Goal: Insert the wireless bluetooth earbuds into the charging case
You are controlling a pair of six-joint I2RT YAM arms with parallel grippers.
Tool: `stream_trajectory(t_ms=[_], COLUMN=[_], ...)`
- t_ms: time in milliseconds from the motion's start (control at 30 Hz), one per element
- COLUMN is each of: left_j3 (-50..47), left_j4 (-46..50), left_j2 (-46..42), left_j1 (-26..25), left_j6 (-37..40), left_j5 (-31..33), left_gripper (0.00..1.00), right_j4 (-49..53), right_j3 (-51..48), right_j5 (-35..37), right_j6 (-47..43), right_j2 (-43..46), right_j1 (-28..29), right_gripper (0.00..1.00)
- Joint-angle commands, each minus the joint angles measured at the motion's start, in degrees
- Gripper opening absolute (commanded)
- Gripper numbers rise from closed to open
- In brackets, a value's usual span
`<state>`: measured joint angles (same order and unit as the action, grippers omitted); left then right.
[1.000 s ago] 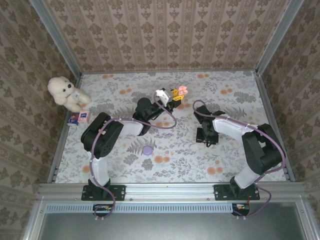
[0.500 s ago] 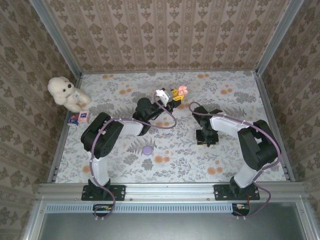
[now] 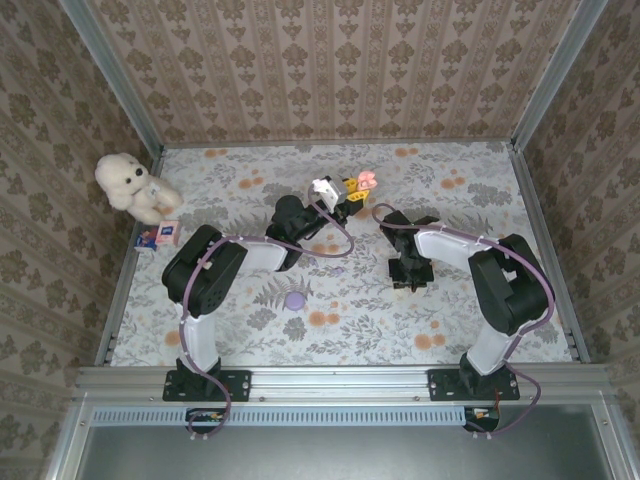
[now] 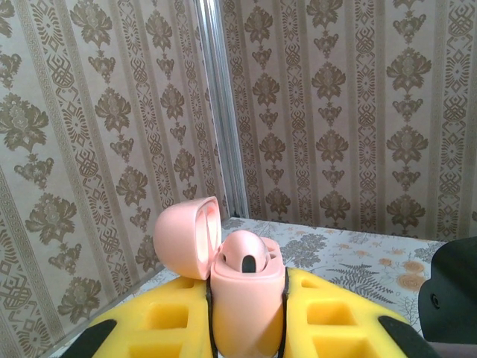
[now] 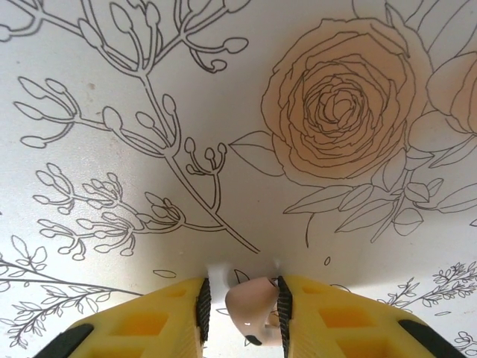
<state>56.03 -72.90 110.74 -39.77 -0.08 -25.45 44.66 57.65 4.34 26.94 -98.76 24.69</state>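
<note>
The overhead view is lit softly and evenly from above. Only faint, short shadows are cast beneath the arms (image 3: 240,262) onto the cloth (image 3: 370,320), and the smallest items are barely resolved.

In the left wrist view the wallpaper (image 4: 335,112) is rendered bright and sharp. The case (image 4: 242,298), close to the lens, is slightly soft, and a dark shape (image 4: 447,291) at the lower right is blurred.

In the right wrist view the cloth is washed nearly white across the upper half. A grey shadow is thrown over the band just above the fingers (image 5: 343,313). The printed lines are kept crisp, and a small glint is caught on the earbud (image 5: 250,302).
</note>
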Motion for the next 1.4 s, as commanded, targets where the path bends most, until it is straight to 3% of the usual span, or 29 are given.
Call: stream_trajectory(t_ms=[0, 500, 1100, 1367], left_j3=[1.6, 1.6, 1.6, 1.4], left_j4=[-2.3, -2.2, -2.2, -2.2], left_j2=[0.4, 0.4, 0.4, 0.4], left_j1=[-0.2, -0.1, -0.3, -0.4], left_j6=[-1.0, -1.1, -1.3, -1.3], left_j5=[0.3, 0.3, 0.2, 0.2], left_gripper=[0.00, 0.00, 0.00, 0.00], right_j4=[1.3, 1.4, -3.2, -5.7], right_j3=[0.1, -1.5, -4.7, -6.8], right_j5=[1.4, 0.7, -0.7, -2.7], right_j6=[-0.5, -0.1, 5.9, 6.8], right_j2=[-1.0, 1.8, 15.4, 14.1], right_j1=[0.2, 0.2, -0.4, -0.8], right_gripper=[0.32, 0.17, 0.13, 0.13])
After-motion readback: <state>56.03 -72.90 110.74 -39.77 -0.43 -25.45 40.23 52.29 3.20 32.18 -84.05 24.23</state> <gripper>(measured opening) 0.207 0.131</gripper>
